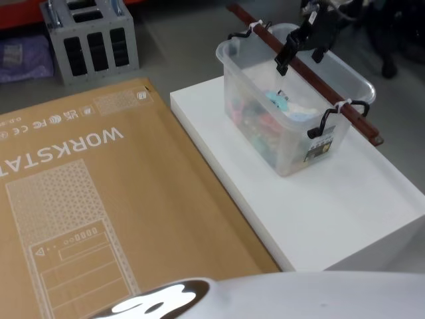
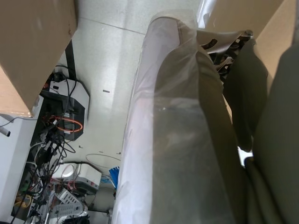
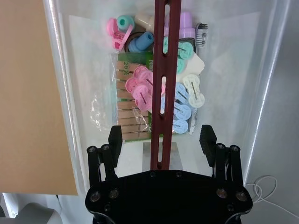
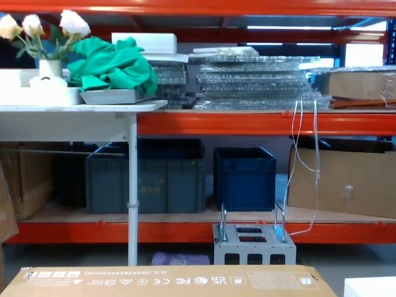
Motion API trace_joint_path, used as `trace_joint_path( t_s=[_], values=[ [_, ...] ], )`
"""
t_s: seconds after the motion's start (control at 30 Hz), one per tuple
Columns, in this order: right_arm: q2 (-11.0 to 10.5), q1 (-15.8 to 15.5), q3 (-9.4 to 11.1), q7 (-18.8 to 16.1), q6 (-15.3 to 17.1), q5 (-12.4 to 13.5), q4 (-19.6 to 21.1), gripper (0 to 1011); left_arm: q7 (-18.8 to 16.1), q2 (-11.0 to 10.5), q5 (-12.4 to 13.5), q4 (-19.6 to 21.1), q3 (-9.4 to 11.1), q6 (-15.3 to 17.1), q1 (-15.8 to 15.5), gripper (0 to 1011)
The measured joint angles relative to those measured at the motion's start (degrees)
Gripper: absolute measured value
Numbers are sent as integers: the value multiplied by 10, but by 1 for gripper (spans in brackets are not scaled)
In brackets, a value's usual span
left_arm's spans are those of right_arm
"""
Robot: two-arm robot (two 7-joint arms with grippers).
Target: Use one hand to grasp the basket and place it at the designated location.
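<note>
Right pincer [image 3: 161, 135] of the Alpha Bot 2, seen from its own wrist camera: matt black throughout, with a broad rounded housing [image 3: 168, 198] studded with round bolt heads [image 3: 113, 192], several of them ringed in paler metal. On each side, paired link bars [image 3: 103, 161] run up to a blocky finger [image 3: 115, 137] with a flat, squared tip. From the head camera the wrist [image 1: 317, 23] above it reads as a dark, angular stack of boxy parts. Along the lower edge of that view, the robot's body shell [image 1: 312, 296] is smooth, curved, glossy white, marked by a dark patch [image 1: 191, 291] beside a bright glare.
</note>
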State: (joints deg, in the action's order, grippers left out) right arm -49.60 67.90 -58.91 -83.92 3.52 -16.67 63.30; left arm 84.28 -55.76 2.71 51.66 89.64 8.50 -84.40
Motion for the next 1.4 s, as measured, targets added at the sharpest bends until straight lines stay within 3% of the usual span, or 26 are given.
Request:
trace_joint_path(
  t_s=[0.33,0.87,1.23,1.27,1.4],
  values=[
    [23,3,-20,-1,-11,-1,-39,1000,0,0,0,0,0,0,0,0],
    [38,11,-35,0,-15,-2,-66,986,0,0,0,0,0,0,0,0],
    [37,14,-35,7,-19,1,-68,728,0,0,0,0,0,0,0,0],
    [37,14,-35,8,-19,1,-68,657,0,0,0,0,0,0,0,0],
    [37,14,-35,9,-19,2,-68,534,0,0,0,0,0,0,0,0]
  ],
)
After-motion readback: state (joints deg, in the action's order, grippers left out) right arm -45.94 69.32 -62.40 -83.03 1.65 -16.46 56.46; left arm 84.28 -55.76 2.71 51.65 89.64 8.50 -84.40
